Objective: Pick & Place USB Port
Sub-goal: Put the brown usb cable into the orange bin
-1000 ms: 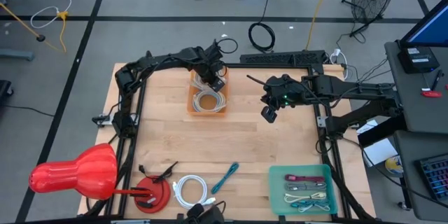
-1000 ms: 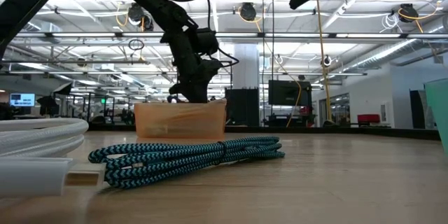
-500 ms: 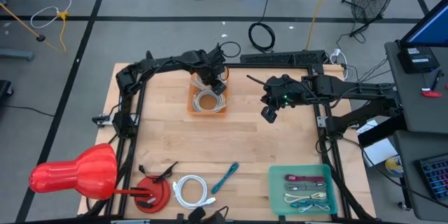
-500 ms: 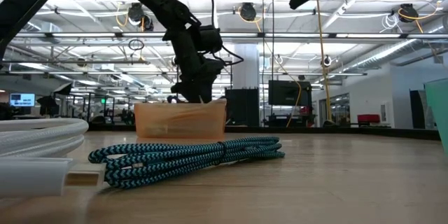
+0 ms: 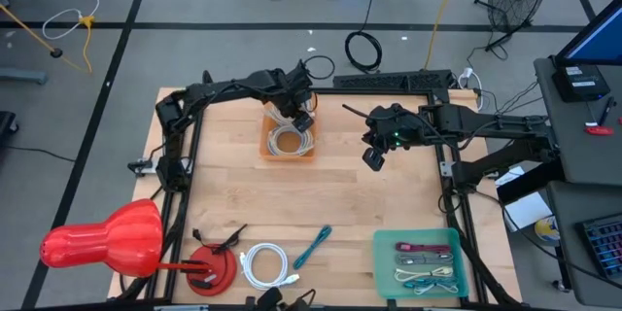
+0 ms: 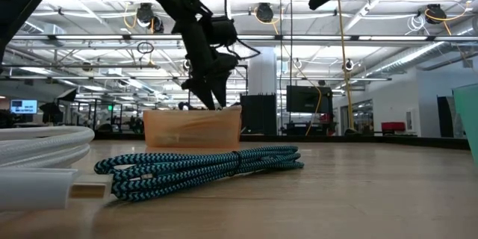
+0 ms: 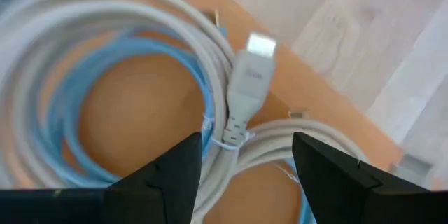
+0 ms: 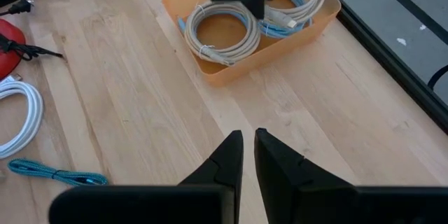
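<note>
White coiled USB cable [image 7: 241,105] inside orange bin [image 5: 288,143], far side of desk [image 5: 350,204]. Left gripper [image 5: 300,117] above, fingers spread. Right gripper [image 8: 246,140] idle mid-desk, fingers pressed together. Probably light, floppy; best pinched at stiff plug.

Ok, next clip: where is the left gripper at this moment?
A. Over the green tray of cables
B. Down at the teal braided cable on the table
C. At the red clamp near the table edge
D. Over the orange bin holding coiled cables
D: the left gripper hangs open over the orange bin, with coiled white cables lying loose below its fingers.
</note>
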